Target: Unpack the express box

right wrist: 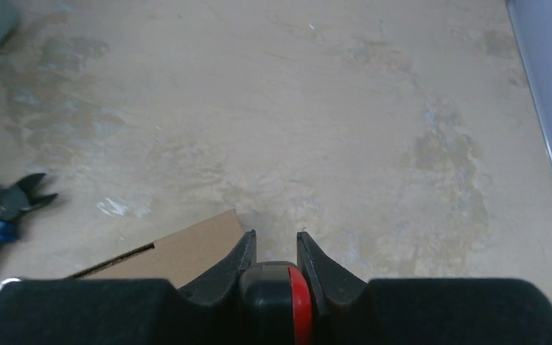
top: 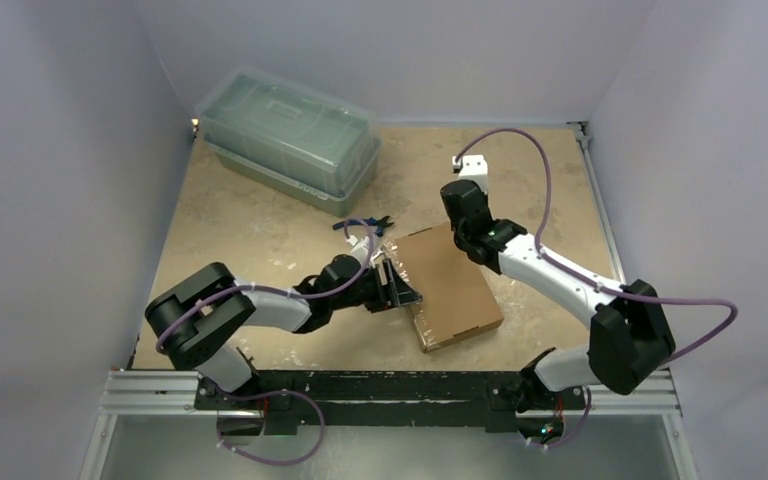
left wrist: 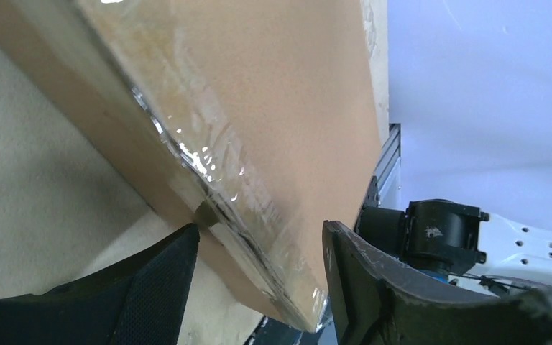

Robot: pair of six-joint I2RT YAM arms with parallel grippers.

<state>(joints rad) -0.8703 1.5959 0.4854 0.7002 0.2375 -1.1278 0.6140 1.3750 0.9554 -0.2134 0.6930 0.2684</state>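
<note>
Black fingers [left wrist: 159, 284] of the left gripper [left wrist: 259, 233] fill the bottom of its wrist view. They are spread, one on each side of the long edge of the express box [left wrist: 287, 93] that is covered by clear tape [left wrist: 208, 165]. Whether they press on it cannot be told.

The box lies flat in the middle of the table [top: 260, 230], between both arms. Its long axis runs from far to near, with the near end leaning a little right. The left arm meets it from the left and seems the better placed for the tape. The right gripper [right wrist: 276, 237], fingers nearly closed, hangs at the far right corner.

Blue-handled cutters [right wrist: 7, 201] lie just beyond the far left corner, and the plastic container [top: 290, 140] is well apart, far left. Bare table remains to the right.
</note>
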